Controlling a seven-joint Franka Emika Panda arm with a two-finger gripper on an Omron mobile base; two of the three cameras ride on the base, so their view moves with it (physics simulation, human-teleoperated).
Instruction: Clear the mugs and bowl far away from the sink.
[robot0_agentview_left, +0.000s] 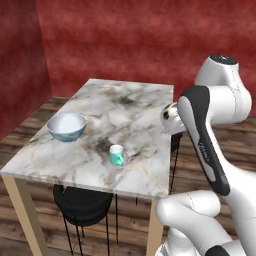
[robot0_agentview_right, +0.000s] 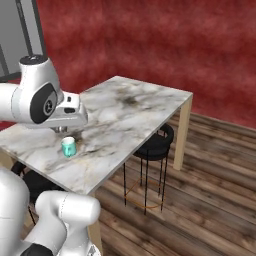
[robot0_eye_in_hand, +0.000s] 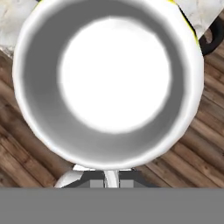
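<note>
Left base view: bowl (robot0_agentview_left: 66, 127) left-centre near the marble table's (robot0_agentview_left: 135, 107) left edge, teal mug (robot0_agentview_left: 116, 155) lower centre by the front edge (open tabletop beyond); right base view: teal mug left-centre; hand view: gripper clamped on white mug (robot0_eye_in_hand: 109, 78), centre, over floorboards.

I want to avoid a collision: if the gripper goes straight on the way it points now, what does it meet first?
The white mug, directly before the gripper, which seems shut on its rim. Behind the mug lies the wooden floor, beside the table edge. How far down the floor is remains unclear.
</note>
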